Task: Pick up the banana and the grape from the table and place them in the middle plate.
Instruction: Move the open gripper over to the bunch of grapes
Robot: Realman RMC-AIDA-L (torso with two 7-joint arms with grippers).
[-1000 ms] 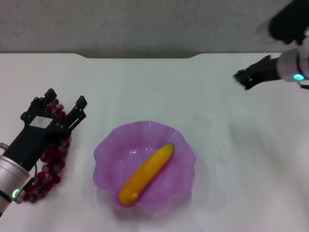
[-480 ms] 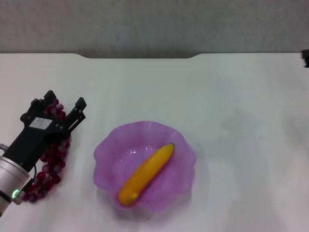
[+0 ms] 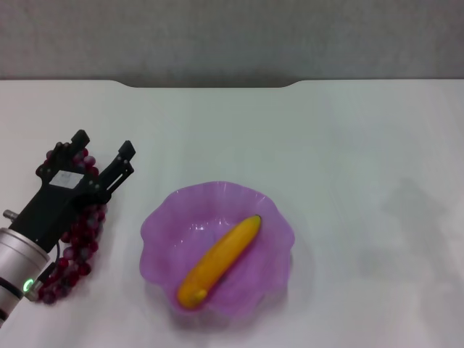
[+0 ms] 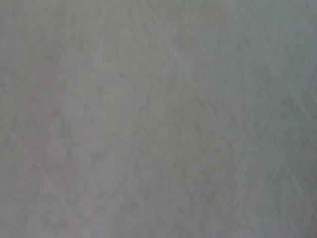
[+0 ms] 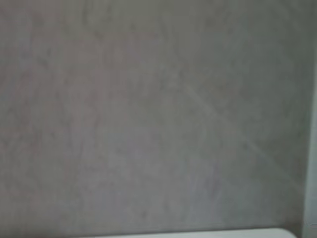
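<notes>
The banana (image 3: 221, 258) lies slantwise inside the purple scalloped middle plate (image 3: 163, 225) at the centre front of the white table (image 3: 290, 138). The bunch of dark red-purple grapes (image 3: 75, 246) lies on the table at the left, partly hidden under my left arm. My left gripper (image 3: 104, 145) is open, its two black fingers spread over the far end of the bunch, holding nothing. My right gripper is out of view. Both wrist views show mostly a blank grey surface.
The table's notched far edge (image 3: 210, 85) runs along the back, with a grey wall behind it.
My right arm has withdrawn out of the head view at the upper right. My left gripper has shifted slightly away from me and to the right over the grapes.
</notes>
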